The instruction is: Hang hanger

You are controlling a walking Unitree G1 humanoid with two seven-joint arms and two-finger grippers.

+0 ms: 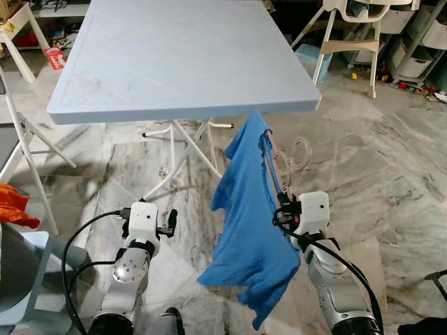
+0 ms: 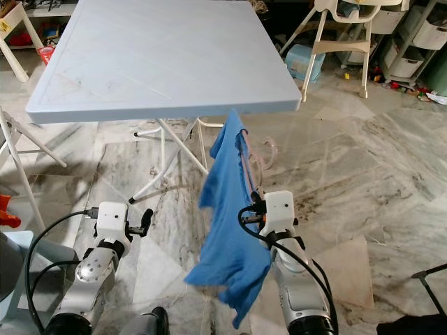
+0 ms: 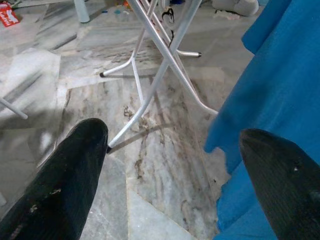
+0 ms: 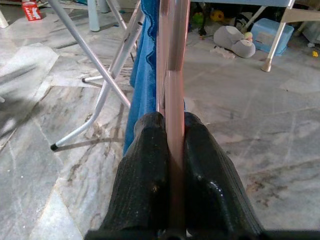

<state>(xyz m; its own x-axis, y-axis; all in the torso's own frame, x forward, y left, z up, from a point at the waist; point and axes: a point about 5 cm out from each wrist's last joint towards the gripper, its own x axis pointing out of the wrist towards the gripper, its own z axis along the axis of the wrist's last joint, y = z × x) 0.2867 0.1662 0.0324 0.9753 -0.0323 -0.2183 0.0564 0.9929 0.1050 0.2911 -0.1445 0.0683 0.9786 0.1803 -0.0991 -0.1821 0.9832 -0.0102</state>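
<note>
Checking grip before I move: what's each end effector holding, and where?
Right end effector is shut on the pink hanger, on a straight bar, blue cloth draped over it. Left end effector is open, holding nothing.

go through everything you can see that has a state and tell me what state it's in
right tool: shut on the hanger
left tool: open, holding nothing
hanger: pink, held upright, not hung
blue cloth: draped on the hanger
folding table: unfolded, standing

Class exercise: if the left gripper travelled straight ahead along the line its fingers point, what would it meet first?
Most likely the marble floor near the folding table's leg. The left gripper is open, and the blue cloth hangs just beside that line, so depth is uncertain.
</note>
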